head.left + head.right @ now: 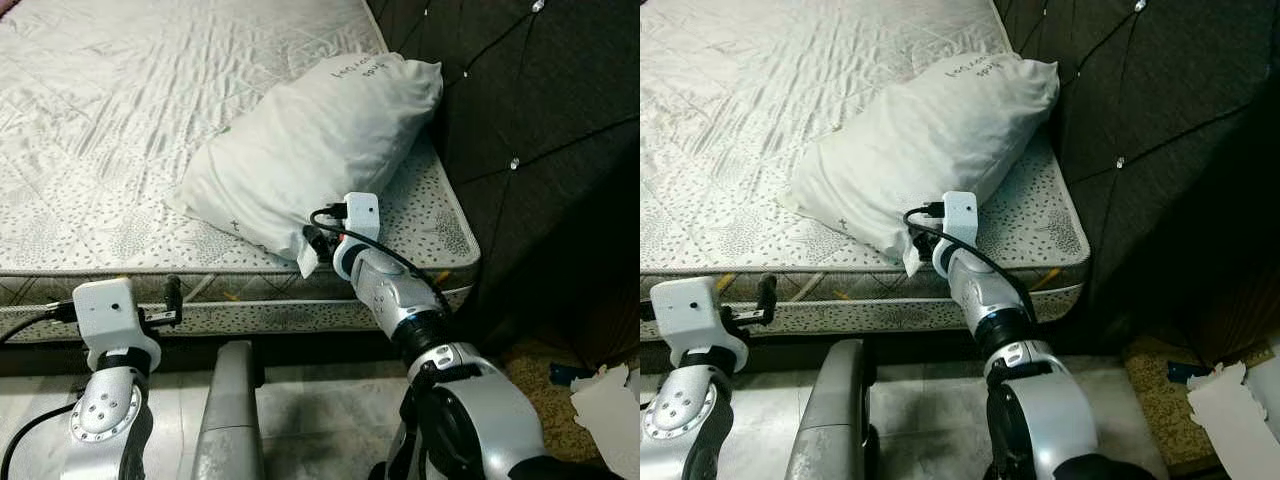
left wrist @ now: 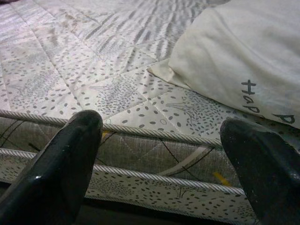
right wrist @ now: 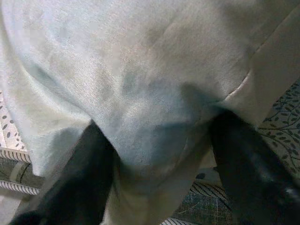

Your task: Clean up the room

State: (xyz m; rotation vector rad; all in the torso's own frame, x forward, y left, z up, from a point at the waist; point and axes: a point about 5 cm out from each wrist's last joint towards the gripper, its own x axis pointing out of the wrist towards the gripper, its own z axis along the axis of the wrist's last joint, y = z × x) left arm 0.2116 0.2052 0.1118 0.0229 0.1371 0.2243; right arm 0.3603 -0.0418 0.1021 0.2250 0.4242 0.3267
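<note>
Right claw (image 3: 154, 173) grips the pillow (image 1: 310, 140) corner on the mattress (image 1: 110, 130); left claw (image 2: 164, 173) gapes wide.

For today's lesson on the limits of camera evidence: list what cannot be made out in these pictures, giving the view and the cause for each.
1. Right gripper grip: in the right wrist view, pillow cloth bulges between the fingers; whether they pinch it is unclear.
2. Pillow lettering: too small in the eye views, cut off by the edge in the left wrist view.
3. White paper on the floor: cut off by the left eye view's right edge.
4. Under the mattress: dark shadow.
</note>
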